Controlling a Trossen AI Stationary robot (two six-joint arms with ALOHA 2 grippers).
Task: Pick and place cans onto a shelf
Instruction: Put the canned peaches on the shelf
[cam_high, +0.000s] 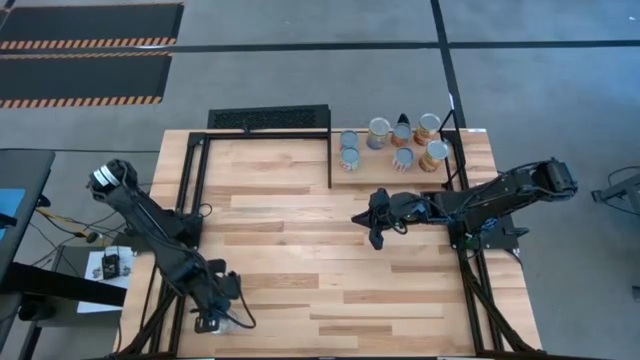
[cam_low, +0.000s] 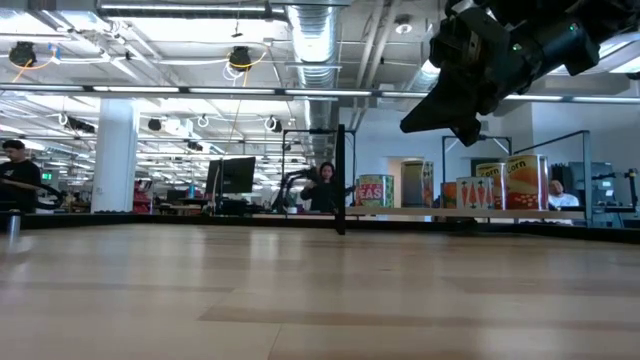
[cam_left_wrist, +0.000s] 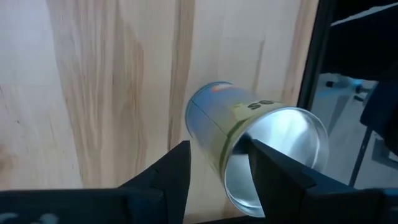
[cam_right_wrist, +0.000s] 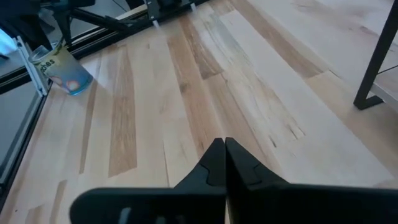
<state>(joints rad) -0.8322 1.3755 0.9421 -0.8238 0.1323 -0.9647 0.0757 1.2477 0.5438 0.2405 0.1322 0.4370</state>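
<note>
Left hand (cam_left_wrist: 214, 171) parted, straddling standing can's rim.

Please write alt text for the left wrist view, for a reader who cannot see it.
A can stands upright on the wooden table, its open silver end facing the camera. The left tool is open at its rim, one dark finger outside the can and one over its open end. A black frame bar runs along the table edge.

Overhead looking down, low level across table (cam_high: 300, 250), wrist cameras close, table shared
</note>
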